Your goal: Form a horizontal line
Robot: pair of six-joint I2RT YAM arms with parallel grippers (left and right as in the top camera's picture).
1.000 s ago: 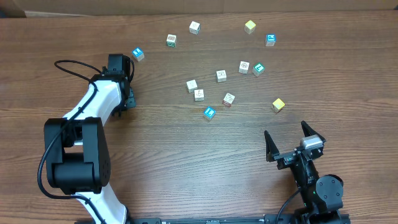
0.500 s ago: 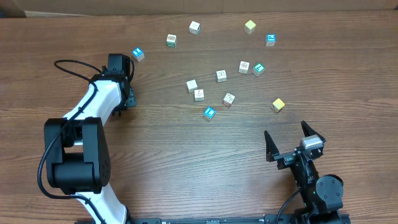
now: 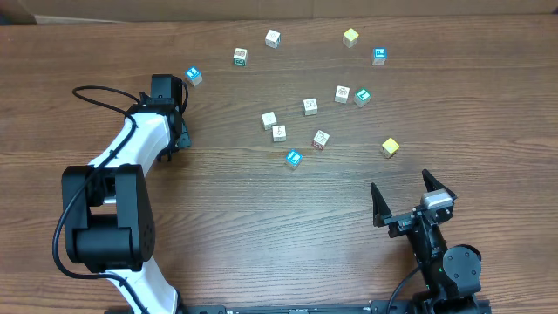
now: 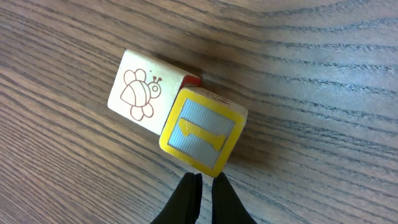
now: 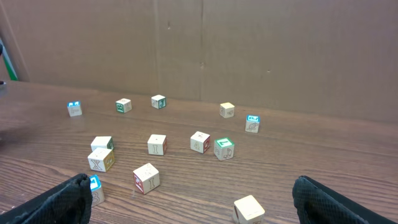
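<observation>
We judge that the task is at an early step. A full row of four is not to be seen anywhere. The line (image 4: 166, 115) is so far only a pair at the left side of the tabletop (image 3: 261, 227): a white cube (image 4: 138, 93) with a bee drawing and a yellow cube (image 4: 202, 132), which touch each other and lie a little askew.

The left claw (image 4: 205, 180) has its fingers pressed together and holds nothing. Its tips stand just at the near edge of the yellow cube, so we think it is used for pushing, not for grasping. The right claw (image 3: 399, 181) rests wide apart near the front edge, well apart from all cubes.

The other cubes lie scattered across the middle and the far part. For the next move we would straighten the pair, then fetch another white one (image 3: 268, 119) and a blue one (image 3: 293, 158). The pushes must be gentle, or the pair will turn.
</observation>
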